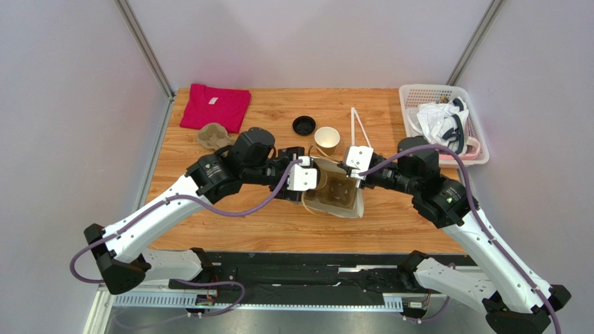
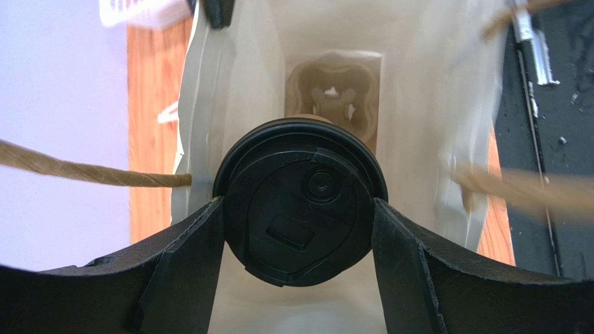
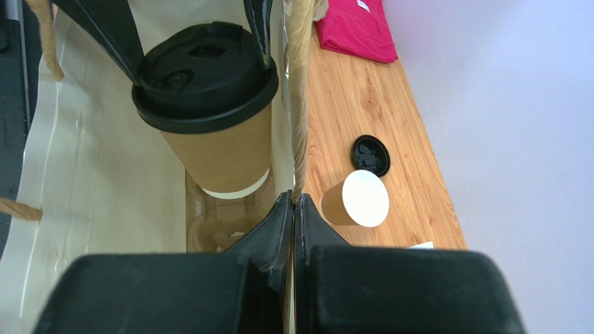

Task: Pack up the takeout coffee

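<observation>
Left gripper [image 2: 298, 209] clamps takeout coffee [image 3: 209, 90] by lid, inside paper bag [image 3: 84, 167]. We see tan cup wall in right wrist view, upper left; right gripper [image 3: 293, 205], bottom centre, pinches bag rim.

The takeout coffee [image 3: 209, 104], a tan cup with black lid on, hangs inside the open bag [image 3: 90, 174].
</observation>
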`<state>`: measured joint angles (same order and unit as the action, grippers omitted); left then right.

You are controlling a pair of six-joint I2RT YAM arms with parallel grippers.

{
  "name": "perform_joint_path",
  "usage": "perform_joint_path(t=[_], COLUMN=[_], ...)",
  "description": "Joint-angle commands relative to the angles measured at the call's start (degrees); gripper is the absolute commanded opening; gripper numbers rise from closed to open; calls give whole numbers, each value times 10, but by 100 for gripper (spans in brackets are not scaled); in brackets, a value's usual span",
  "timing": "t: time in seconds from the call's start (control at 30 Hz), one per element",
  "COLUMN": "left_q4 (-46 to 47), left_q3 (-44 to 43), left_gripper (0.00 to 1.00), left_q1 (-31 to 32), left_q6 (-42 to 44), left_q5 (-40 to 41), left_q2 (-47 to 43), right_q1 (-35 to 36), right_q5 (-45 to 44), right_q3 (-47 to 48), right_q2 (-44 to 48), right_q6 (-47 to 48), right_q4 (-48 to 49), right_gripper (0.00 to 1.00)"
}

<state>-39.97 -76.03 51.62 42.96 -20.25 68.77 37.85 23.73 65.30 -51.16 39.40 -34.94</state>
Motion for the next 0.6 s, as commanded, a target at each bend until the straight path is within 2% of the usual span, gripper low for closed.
perform_joint_path(t=[0.0, 0.3, 0.57], left_q4=[38, 40, 39], left_q3=[-18, -5, -24], left_gripper=[13, 12, 12], left_q1=[-3, -20, -60], left_q6=[-82, -187, -287], left_q5=[56, 48, 14], left_q2=[18, 9, 33], right_q1=[33, 50, 52], right_q5=[-86, -162, -149], right_q3=[10, -21, -44], right_q2=[18, 47, 76], right_q6=[-16, -7, -11], right_q4=[57, 103, 111], right_gripper=[0, 0, 0])
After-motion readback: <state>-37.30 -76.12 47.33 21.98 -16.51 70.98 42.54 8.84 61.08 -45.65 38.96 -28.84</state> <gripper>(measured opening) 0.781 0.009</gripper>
